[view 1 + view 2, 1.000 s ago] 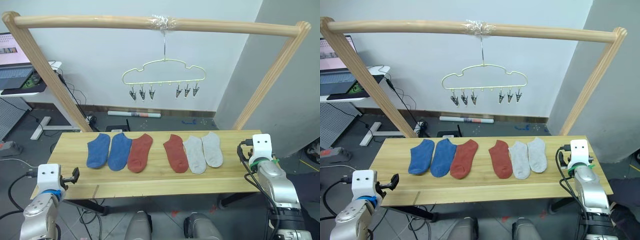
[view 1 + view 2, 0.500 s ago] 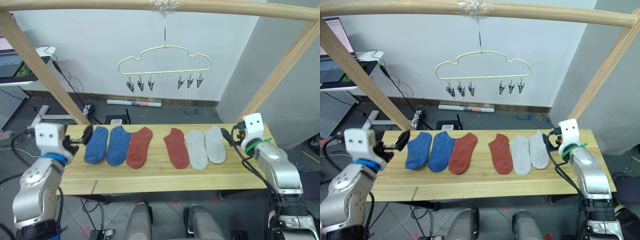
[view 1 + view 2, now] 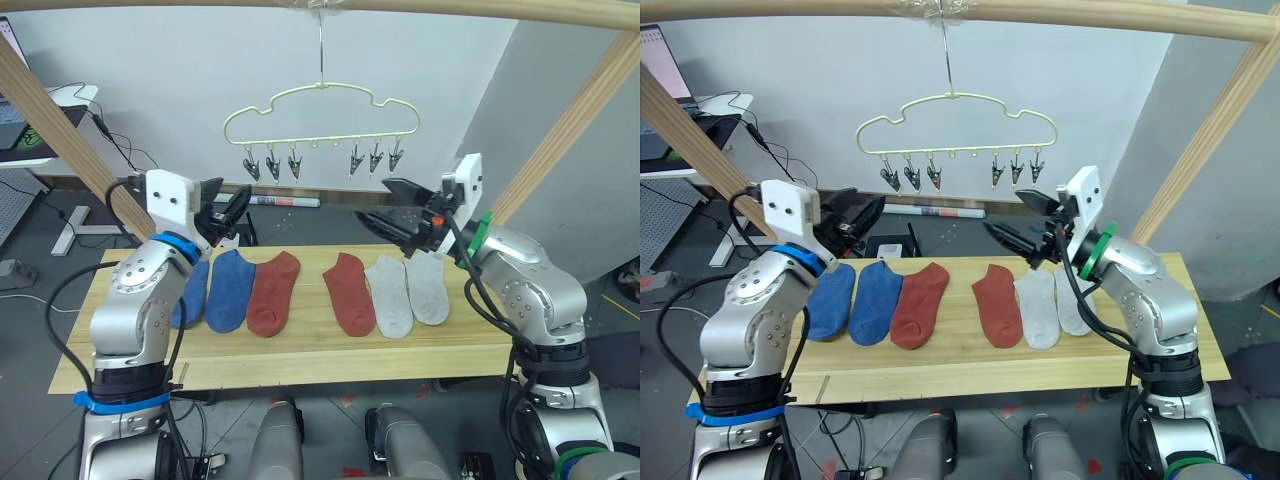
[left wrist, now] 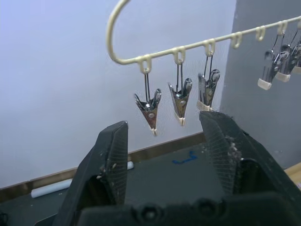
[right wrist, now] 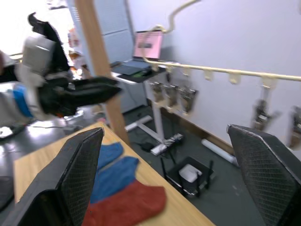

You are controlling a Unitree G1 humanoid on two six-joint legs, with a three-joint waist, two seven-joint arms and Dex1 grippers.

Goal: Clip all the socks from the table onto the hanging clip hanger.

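The table [image 3: 300, 350] is a long top of light wood planks, and the six socks [image 3: 330, 295] lie flat on it in a row across its far half: two blue at the 9 o'clock end, two rust-red in the middle, two light grey toward 3 o'clock, none of them clipped up. Above the row, at 12 o'clock, the clip hanger [image 3: 320, 125] hangs by its metal hook from a round wooden pole [image 3: 1060, 18] whose slanted side posts drop to either end of the table; its six small metal clips [image 4: 181, 101] dangle in two groups of three, all bare. The left gripper [image 3: 232, 207] is raised above the blue socks with its fingers parted and empty, and its wrist view looks straight at the three clips on that side of the hanger, still apart from them. The right gripper [image 3: 395, 208] is raised above the grey and red socks, fingers spread wide and holding nothing. Behind stands a plain white wall with a grey wall [image 3: 580, 150] to the right, a dark floor with a pale tube [image 3: 285, 201] along the skirting, cables, and at 9 o'clock a side desk with a laptop [image 3: 665, 75].
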